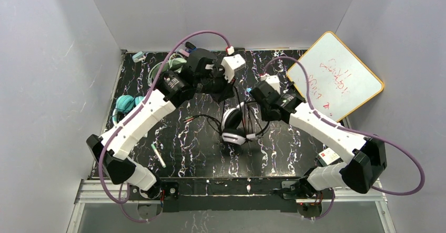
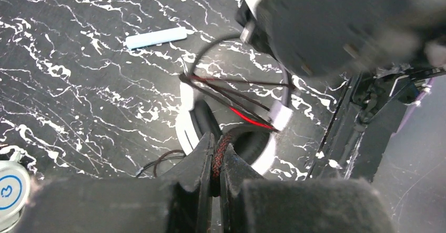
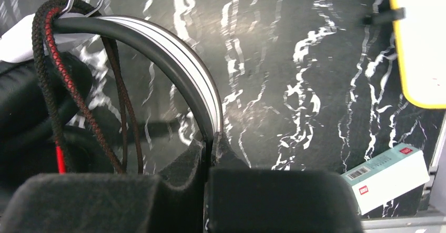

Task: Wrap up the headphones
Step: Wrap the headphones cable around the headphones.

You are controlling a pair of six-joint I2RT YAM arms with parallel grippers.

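At the middle of the black marbled table [image 1: 194, 149], the black-and-white over-ear headset [image 1: 234, 125] is gripped twice: its braided black-and-red cable [image 2: 220, 155] is pinched by the left gripper [image 2: 216, 144], its white-striped headband [image 3: 184, 54] by the right gripper [image 3: 210, 141]. Red handwriting on the yellow-framed whiteboard [image 1: 335, 78] cannot be read, nor the red label by the barcode on the pale teal box [image 3: 386, 178]. The teal-cupped headset [image 1: 125, 104] and mint-green headset [image 1: 167, 67] are placed at the table's left side.

Yellow-framed whiteboard [image 1: 336, 78] far right, small box [image 1: 330, 155] near it, pen [image 1: 159, 155] lying left
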